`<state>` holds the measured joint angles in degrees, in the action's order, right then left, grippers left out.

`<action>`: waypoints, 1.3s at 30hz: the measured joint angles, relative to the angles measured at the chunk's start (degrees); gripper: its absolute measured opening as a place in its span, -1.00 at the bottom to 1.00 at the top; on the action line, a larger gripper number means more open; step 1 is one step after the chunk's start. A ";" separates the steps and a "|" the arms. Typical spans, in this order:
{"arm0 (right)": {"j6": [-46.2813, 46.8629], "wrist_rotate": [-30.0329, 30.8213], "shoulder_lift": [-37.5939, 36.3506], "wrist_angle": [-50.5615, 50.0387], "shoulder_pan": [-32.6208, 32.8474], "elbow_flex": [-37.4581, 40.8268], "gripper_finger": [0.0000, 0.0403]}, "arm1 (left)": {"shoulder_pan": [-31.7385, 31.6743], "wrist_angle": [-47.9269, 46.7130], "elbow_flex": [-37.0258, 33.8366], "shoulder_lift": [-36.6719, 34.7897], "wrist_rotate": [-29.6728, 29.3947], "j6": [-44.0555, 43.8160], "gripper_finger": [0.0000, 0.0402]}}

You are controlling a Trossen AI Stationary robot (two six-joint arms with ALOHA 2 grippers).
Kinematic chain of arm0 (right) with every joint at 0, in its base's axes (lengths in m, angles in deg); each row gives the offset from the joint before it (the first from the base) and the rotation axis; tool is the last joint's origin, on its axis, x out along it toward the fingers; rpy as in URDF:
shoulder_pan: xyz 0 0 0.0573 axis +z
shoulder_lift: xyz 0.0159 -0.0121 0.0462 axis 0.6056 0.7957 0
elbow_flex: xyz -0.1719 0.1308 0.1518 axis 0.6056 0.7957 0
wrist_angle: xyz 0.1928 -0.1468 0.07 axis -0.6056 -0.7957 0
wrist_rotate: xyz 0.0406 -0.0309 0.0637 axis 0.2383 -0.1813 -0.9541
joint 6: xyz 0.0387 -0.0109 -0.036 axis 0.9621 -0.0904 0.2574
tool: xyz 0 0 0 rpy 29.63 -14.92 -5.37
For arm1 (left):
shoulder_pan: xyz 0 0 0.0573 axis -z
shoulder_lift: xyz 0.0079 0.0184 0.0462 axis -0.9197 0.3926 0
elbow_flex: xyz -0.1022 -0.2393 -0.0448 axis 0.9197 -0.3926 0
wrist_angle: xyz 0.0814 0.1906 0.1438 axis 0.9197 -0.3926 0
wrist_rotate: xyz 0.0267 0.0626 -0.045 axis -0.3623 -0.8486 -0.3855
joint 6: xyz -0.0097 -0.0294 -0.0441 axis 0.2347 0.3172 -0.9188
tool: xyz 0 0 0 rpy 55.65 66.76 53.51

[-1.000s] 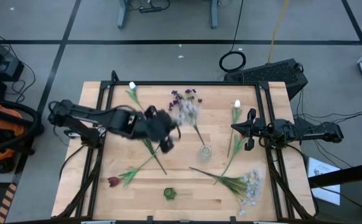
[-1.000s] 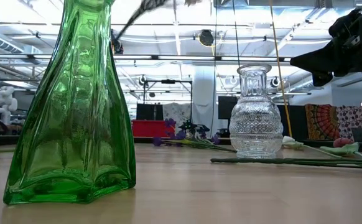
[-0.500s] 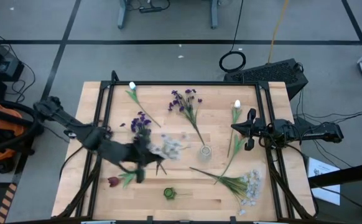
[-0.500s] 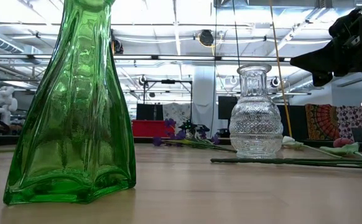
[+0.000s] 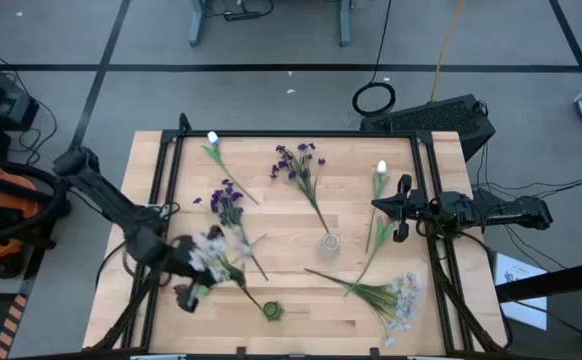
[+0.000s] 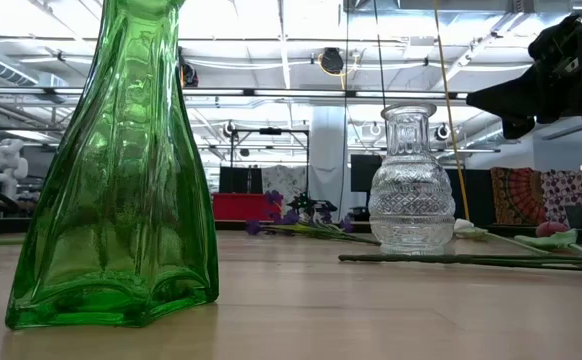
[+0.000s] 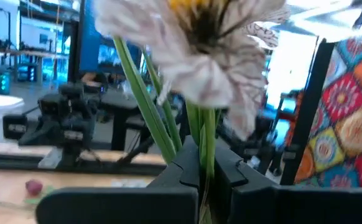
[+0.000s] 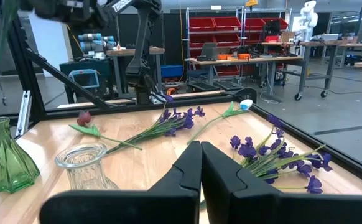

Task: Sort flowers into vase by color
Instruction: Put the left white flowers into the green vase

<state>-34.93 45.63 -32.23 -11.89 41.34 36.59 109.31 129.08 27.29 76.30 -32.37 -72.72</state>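
My left gripper (image 5: 199,268) is over the table's near left part, shut on a white flower (image 5: 212,254); in its wrist view the bloom (image 7: 196,43) fills the picture above the fingers. The flower's stem slants toward the green vase (image 5: 271,311) (image 6: 121,170). The clear vase (image 5: 330,243) (image 6: 411,180) stands mid-table. Purple flowers (image 5: 296,165) (image 5: 227,200), white buds (image 5: 211,140) (image 5: 381,172), a dark red tulip (image 5: 183,293) and a white spray bundle (image 5: 396,295) lie flat on the wood. My right gripper (image 5: 401,210) (image 8: 200,163) waits shut at the right side. My left gripper pinches the white flower's green stems (image 7: 204,146) between its two fingers, just below the bloom. The fingers come level from the table's left and lie across the stems. The flower is lifted clear of the table, bloom above the fingers, long stem trailing toward the green vase.
A black frame rail (image 5: 161,170) runs along the table's left and right sides. Long green stems (image 5: 346,283) cross the wood right of the clear vase. Bare wood (image 5: 321,310) lies between the green vase and the white bundle.
My left gripper has swept from mid-table, beside the purple flowers, toward the near left corner, carrying the white flower along. The bloom has travelled from the table's middle to a spot just left of the green vase, and the stem now slants toward that vase.
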 joint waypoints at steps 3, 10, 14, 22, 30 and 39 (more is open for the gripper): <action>0.00 0.00 -0.02 0.01 0.00 0.00 -1.00 | 0.14 4.59 0.02 3.31 0.04 1.12 -0.97; 0.01 -0.02 0.00 0.00 -0.01 0.00 -1.00 | 0.10 5.27 0.04 8.24 0.04 5.19 -0.97; 0.00 -0.01 0.00 0.00 0.01 0.00 -1.00 | -0.30 5.26 0.04 10.13 0.00 5.12 -0.97; 0.00 -0.02 0.00 -0.01 0.00 0.00 -1.00 | -0.43 5.17 0.04 15.73 -0.02 0.74 -0.82; 0.00 -0.02 0.00 0.00 -0.01 0.00 -1.00 | -0.84 4.91 0.04 18.56 0.26 -5.08 -0.79; -0.01 -0.02 0.00 -0.01 0.01 0.00 -1.00 | -1.04 5.61 1.49 18.58 1.66 -6.82 -0.28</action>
<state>-34.94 45.61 -32.23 -11.90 41.35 36.59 108.27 134.69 28.78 94.88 -30.71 -79.54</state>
